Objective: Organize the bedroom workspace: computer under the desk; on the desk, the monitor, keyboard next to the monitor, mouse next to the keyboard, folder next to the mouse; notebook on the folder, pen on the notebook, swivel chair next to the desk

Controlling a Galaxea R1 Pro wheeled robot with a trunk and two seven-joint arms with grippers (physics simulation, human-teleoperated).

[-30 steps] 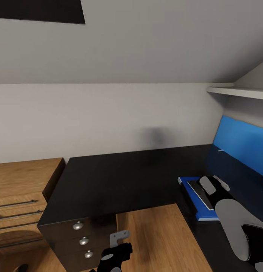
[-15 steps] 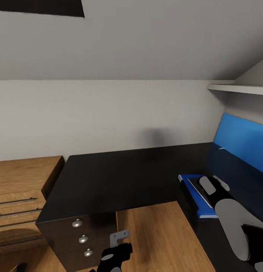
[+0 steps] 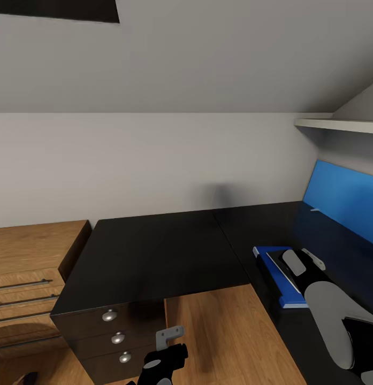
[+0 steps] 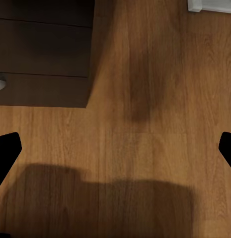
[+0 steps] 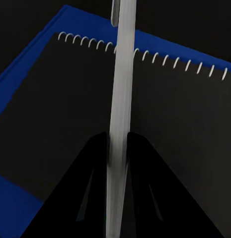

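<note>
Right wrist view, right tool (image 5: pixel 117 148) pinching pen (image 5: pixel 121 99)

Slight downward camera tilt; desk (image 3: pixel 154 251) marginally higher in head view.

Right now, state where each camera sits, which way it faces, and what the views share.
Head view: on the robot's head, facing forward and down over the desk, folder and notebook; both arms show.
Left wrist view: by the left gripper, facing the wooden floor; dark fingertips at both edges.
Right wrist view: by the right gripper, facing the spiral notebook on the folder, fingers clamping the pen.
Shared: head and right wrist views both show notebook and folder.
</note>
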